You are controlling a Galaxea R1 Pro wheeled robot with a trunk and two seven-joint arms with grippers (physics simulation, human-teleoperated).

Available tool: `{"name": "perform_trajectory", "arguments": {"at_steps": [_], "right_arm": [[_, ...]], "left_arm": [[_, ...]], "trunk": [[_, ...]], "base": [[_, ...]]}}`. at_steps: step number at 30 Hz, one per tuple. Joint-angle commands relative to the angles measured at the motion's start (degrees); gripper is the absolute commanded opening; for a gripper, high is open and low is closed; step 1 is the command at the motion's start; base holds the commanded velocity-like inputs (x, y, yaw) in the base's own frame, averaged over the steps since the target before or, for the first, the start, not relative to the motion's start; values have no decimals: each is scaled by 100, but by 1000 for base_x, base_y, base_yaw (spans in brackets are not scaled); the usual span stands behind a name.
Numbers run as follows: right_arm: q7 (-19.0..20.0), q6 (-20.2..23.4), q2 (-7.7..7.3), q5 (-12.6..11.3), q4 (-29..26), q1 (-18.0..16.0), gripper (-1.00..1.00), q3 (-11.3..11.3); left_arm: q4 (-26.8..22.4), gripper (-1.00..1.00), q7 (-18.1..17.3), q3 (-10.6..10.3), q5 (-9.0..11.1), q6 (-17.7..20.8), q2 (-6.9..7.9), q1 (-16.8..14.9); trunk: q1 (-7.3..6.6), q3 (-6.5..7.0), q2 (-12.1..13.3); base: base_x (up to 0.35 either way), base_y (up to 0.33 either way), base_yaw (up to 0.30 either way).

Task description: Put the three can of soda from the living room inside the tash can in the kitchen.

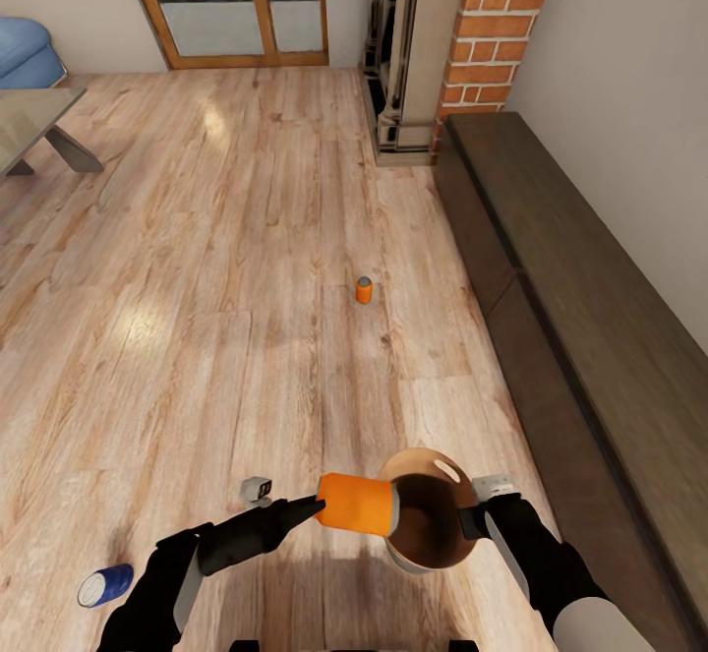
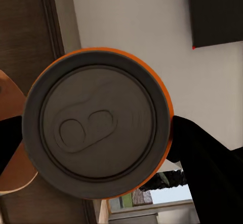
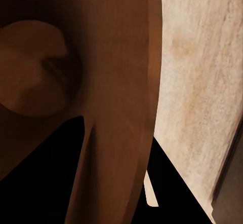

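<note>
Left pincer [image 1: 317, 506] is clamped on an orange can [image 1: 356, 503], held sideways with its silver top right at the rim of the bin [image 1: 430, 524]. The left wrist view confirms it: can lid [image 2: 97, 123] square to the lens, a black finger [image 2: 202, 155] pressed against its side. The right pincer [image 1: 476, 519] grips the bin by its wall, one finger inside and one outside, brown interior [image 3: 109, 82] close to the right wrist camera. The bin hangs above the wooden floor [image 1: 197, 288].

The job now, by my read, is a clean drop: nudge the can further across so most of its body is over the opening, tip the silver end down, then let go. Releasing too early risks it catching the rim and rolling off. Keep the bin level and steady.

Two more wait: a second orange can [image 1: 364, 289] standing upright mid-floor, well apart, and a blue can [image 1: 104, 585] lying on the floor beside the left arm.
</note>
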Motion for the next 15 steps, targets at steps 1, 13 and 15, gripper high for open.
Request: {"name": "perform_trajectory", "arguments": {"at_steps": [1,13,15], "right_arm": [[6,-1,1,-59,0,-1,-100,2],[6,-4,58,-59,0,-1,-100,2],[6,-2,69,-59,2,-1,-100,2]], "left_arm": [[5,-100,0,0,-3,-2,-2,0],[-4,-100,102,-8,-17,-57,-175,-5],[-18,-100,122,-14,-23,-90,-199,-2]], "trunk": [[0,0,0],[0,0,0],[0,0,0]], "base": [[0,0,0],[0,0,0],[0,0,0]]}}
